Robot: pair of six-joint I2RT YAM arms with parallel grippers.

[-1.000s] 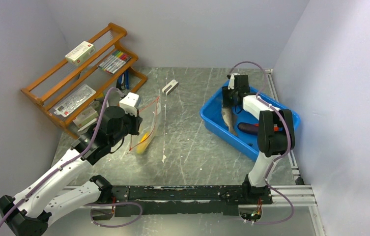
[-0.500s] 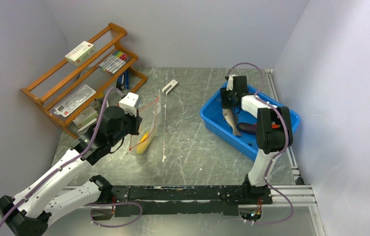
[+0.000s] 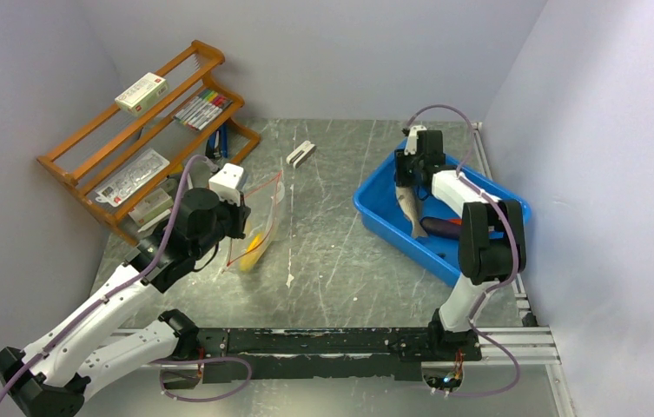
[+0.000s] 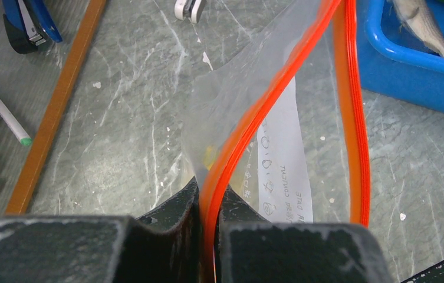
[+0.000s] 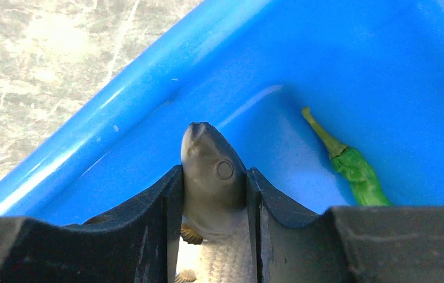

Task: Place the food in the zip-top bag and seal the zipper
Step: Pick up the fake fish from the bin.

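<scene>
right wrist view: the fish (image 5: 213, 177) runs off the bottom edge, its flanks hidden by the jaws of the right gripper (image 5: 214, 191); the lower end of the green pod (image 5: 355, 174) sits behind the gripper body. left wrist view: the zipper (image 4: 266, 106) vanishes between the jaws of the left gripper (image 4: 207, 203), the zip-top bag (image 4: 249, 76) passes the top edge, and the print on its label (image 4: 284, 159) is unreadable.

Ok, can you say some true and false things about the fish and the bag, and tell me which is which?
The right jaws are shut on the fish. True.
The fish is inside the zip-top bag. False: it is at the blue bin.
The left jaws pinch the bag's orange zipper. True.
The green pod lies in the bag. False: it lies in the blue bin.
</scene>
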